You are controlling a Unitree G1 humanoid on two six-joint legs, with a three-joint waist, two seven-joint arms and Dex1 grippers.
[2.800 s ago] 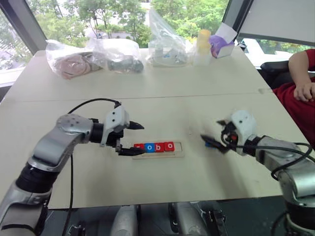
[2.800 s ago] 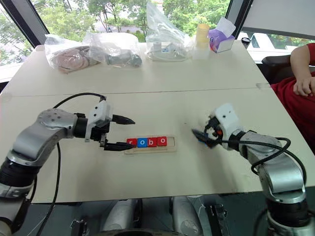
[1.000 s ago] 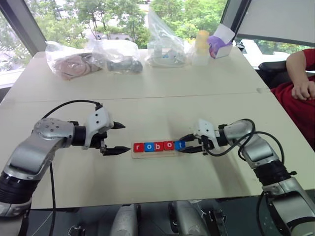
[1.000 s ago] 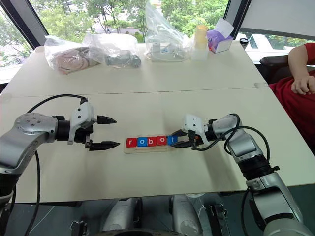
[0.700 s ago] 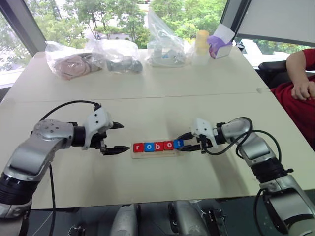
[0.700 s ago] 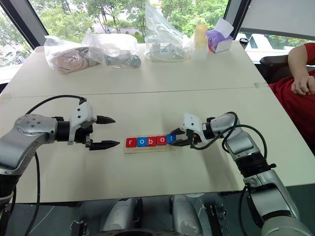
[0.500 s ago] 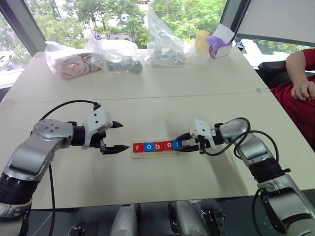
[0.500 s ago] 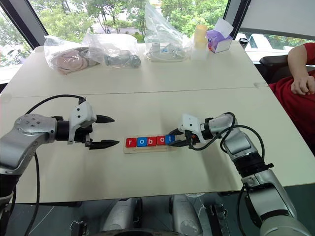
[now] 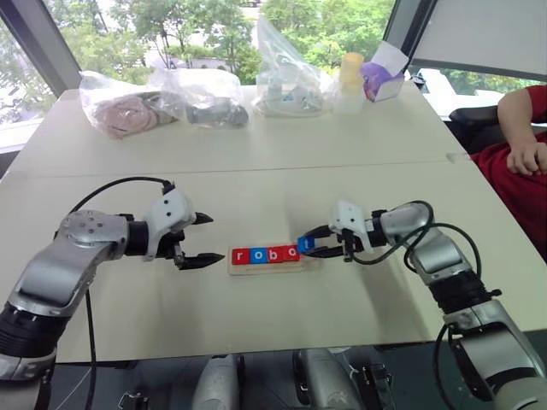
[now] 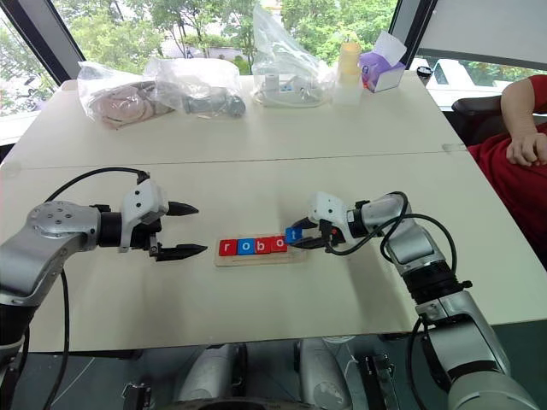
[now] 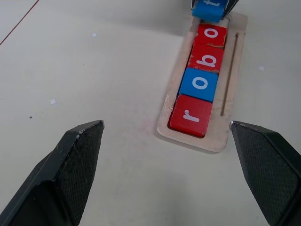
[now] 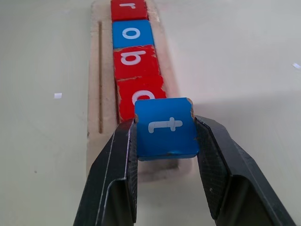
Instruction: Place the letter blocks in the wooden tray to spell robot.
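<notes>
Mid-frame in the head view, the left gripper [image 9: 203, 240] has its jaws spread wide, holding nothing, left of the wooden tray [image 9: 267, 266]. Tiles r, o, b, o [image 9: 266, 254] lie inside. The right gripper [image 12: 165, 136] pinches the blue t tile [image 12: 166, 127] over the tray's right end. Bags [image 9: 162, 96] lie along the top.

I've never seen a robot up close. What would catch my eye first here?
Probably the row of red and blue letter blocks reading r, o, b, o in the wooden tray mid-table. At the tray's right end, the right gripper pinches a blue t block, while the left gripper hangs open just beyond the left end.
</notes>
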